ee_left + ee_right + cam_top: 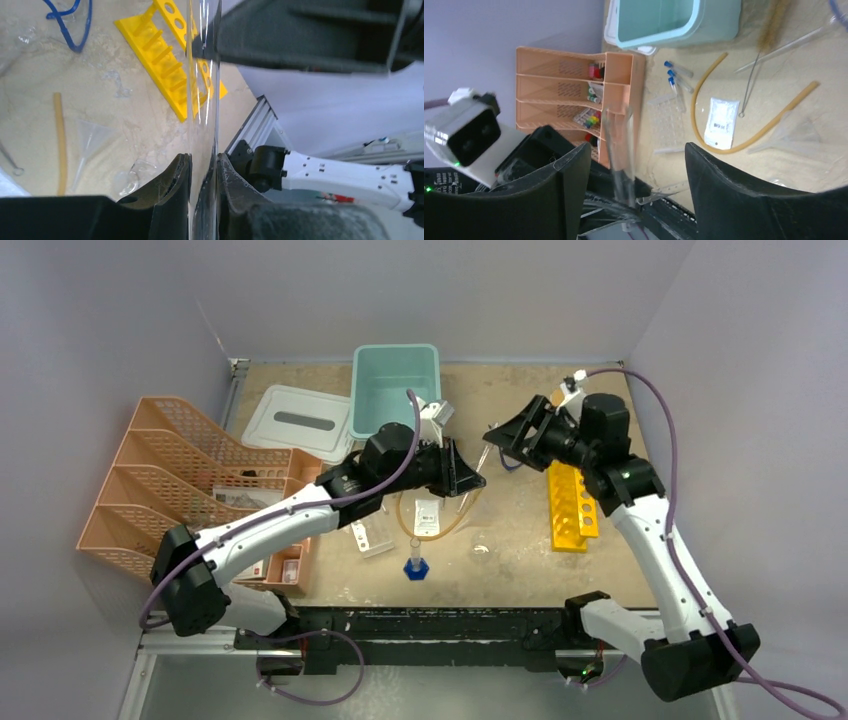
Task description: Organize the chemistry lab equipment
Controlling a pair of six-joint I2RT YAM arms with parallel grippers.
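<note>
A clear glass tube (204, 75) slants between the fingers of my left gripper (204, 157), which is shut on its lower part. In the right wrist view the same tube (618, 135) rises in the wide gap of my right gripper (638, 146), which is open and touches it on neither side. From above, both grippers meet over the middle of the table, left gripper (468, 480) facing right gripper (497, 440). On the table lie amber tubing (704, 100), a white packet (721, 122), blue-capped tubes (676, 80), a clear funnel (794, 135) and a blue-based cylinder (416, 565).
A yellow tube rack (570, 508) lies right of centre, under the right arm. A teal bin (395, 390) and its white lid (295, 420) sit at the back. The peach organizer (170, 480) fills the left side. A wire brush (769, 30) lies near the bin.
</note>
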